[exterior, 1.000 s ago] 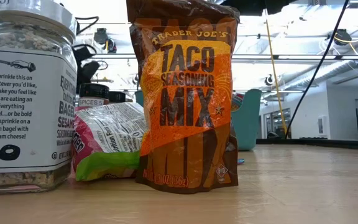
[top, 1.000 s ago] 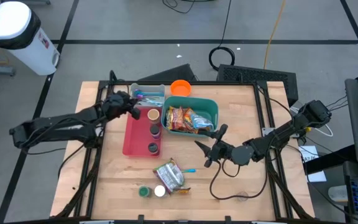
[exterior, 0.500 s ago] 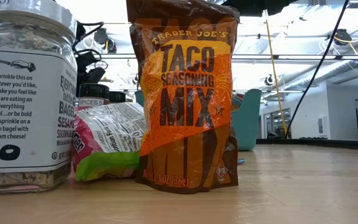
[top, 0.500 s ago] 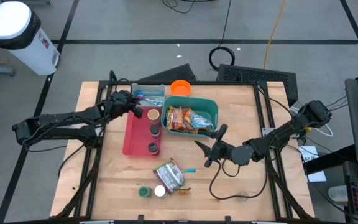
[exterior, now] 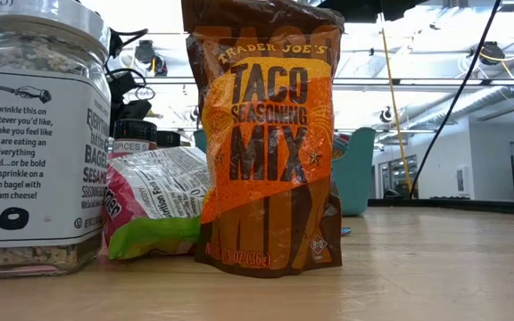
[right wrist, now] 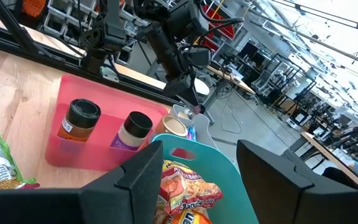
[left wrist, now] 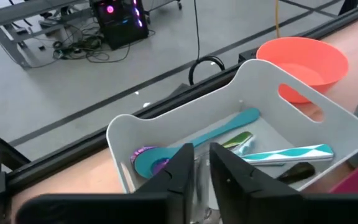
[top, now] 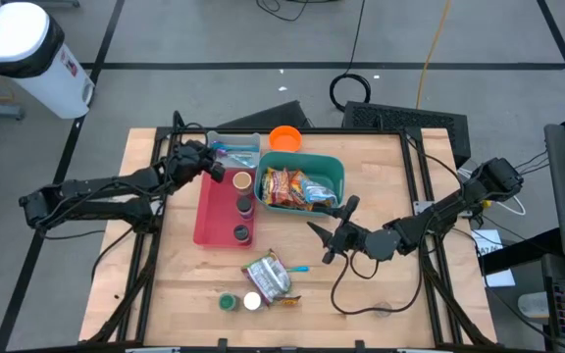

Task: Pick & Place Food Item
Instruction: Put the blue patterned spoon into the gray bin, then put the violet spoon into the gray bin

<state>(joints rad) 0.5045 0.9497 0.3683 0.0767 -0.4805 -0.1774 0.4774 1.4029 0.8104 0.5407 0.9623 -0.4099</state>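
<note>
Near edge: a clear glass seasoning jar, an orange taco seasoning pouch and a pink-and-green food packet are seen lying unsorted.
Right gripper: held mid-table beside the teal plastic bin, jaws spread, nothing grasped.
Pink plastic tray: three spice jars are held.
Left gripper: poised over the white plastic bin at the far edge, jaws nearly together, nothing visibly gripped.
Progress: judged partly done.

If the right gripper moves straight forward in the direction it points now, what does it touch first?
Probably the teal bin of snack packets, directly ahead of the open right gripper. The pink tray lies to one side. Depth is uncertain.
</note>
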